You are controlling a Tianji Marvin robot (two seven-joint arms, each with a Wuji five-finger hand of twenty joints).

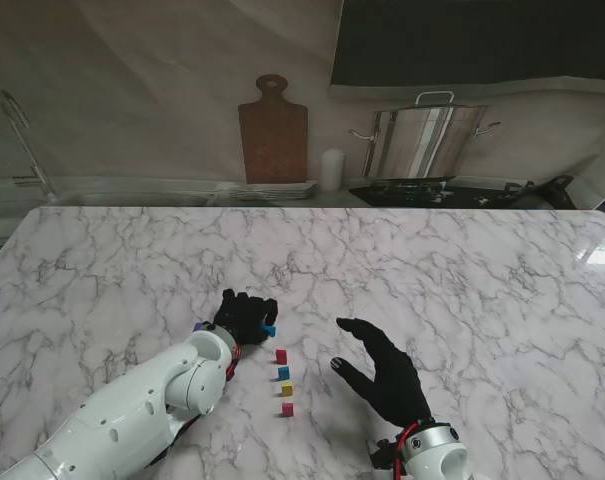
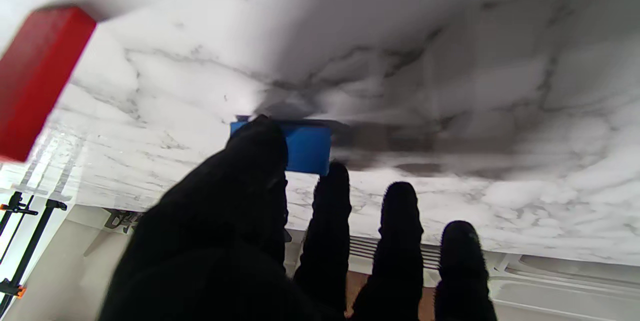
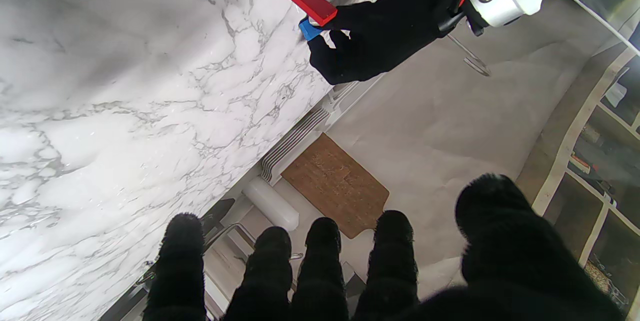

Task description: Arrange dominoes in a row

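The blue domino [image 2: 307, 147] is pinched in the L hand [image 1: 244, 317], thumb [image 2: 255, 156] on one side & a finger [image 2: 332, 181] on the other. It looks like it stands on the table [image 1: 462, 270], w/ its shadow right by it, but I can't tell for sure if it touches. In the stand view only a bit of blue [image 1: 269, 329] peeks out at the fingertips, at about 4 o'clock from the hand.

Next to it is a row of 4 small dominoes, going from the hand toward me. First is the red one [image 1: 281, 356], at about 5 o'clock from the blue domino & near it, not touching. Then comes another blue one [image 1: 283, 373], then a yellow one [image 1: 287, 389], then a dark pink one [image 1: 288, 409] nearest to me. They stand w/ small gaps between them. A purple one [image 1: 199, 326] sits at 9 o'clock from the L hand, half hidden by the wrist.

The R hand [image 1: 384, 368] is at about 3 o'clock from the row, a little way off. Its fingers are spread wide & it holds nothing. It hangs over the table w/ the palm turned to the row.

Far back, past the table edge at 12 o'clock, a wood board [image 1: 273, 130] leans on the wall, w/ a white jar [image 1: 331, 169] & a big metal pot [image 1: 422, 140] to the R of it.
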